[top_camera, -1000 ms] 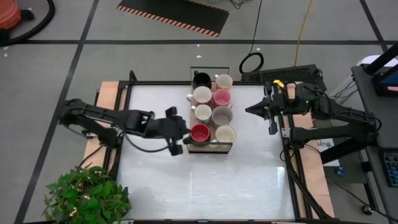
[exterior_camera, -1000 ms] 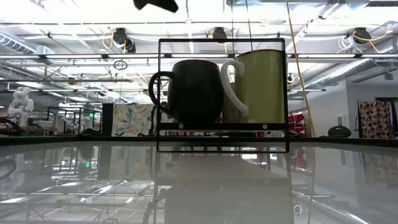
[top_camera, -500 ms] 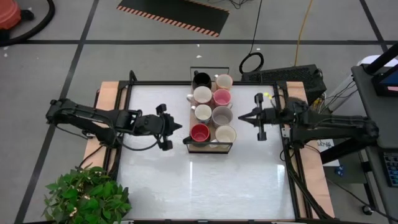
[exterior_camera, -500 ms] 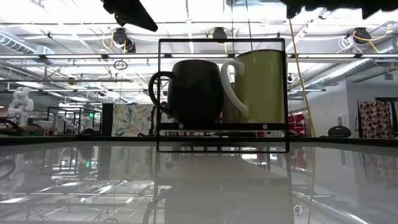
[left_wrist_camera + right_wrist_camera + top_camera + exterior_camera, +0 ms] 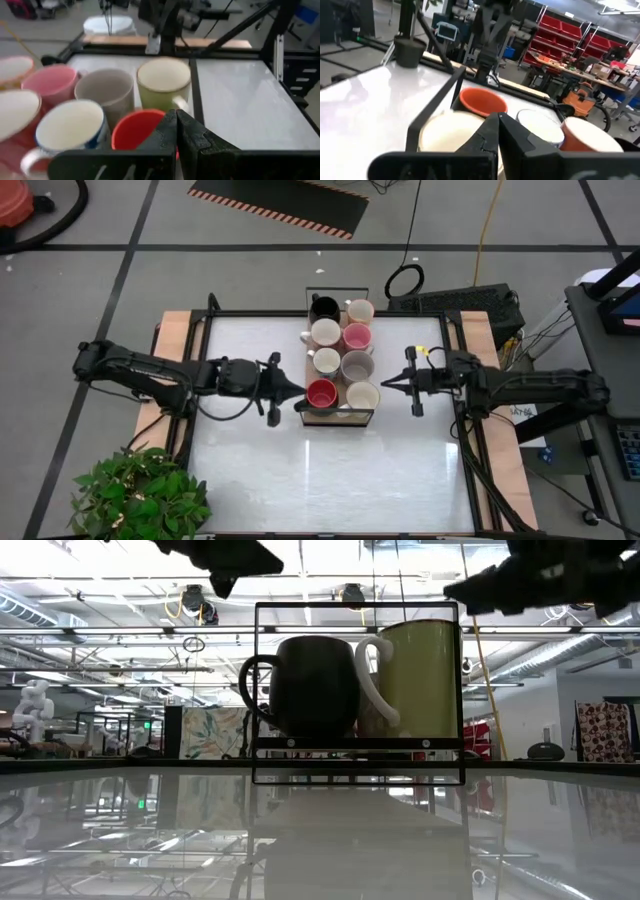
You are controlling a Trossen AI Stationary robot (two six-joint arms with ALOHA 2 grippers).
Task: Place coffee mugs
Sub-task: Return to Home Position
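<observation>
Evidently the coffee mugs are all sitting where the task wants them. Eight are standing upright, mouths up, in two rows of four inside the long tray at the middle of the tabletop. They are filling the tray from end to end, rim beside rim, which is likely why neither arm is carrying anything. Judging by this, the placing is done and the arms are only needing to clear off.

The left gripper is hovering just beside the tray, at the end where the red mug is standing, with its tip pointing at that mug. In the left wrist view its fingers are pressing together with nothing between them, and the red mug is lying just beyond and below their tips, apart from them.

The right gripper is hanging on the opposite side of the tray, near the cream mug that is pairing with the red one. Its fingers are likewise meeting, empty, with the cream mug showing beneath them, untouched.

In the low view both grippers are showing high, about level with the top bar of the wire frame or above it, so a retreat should be clearing it.
</observation>
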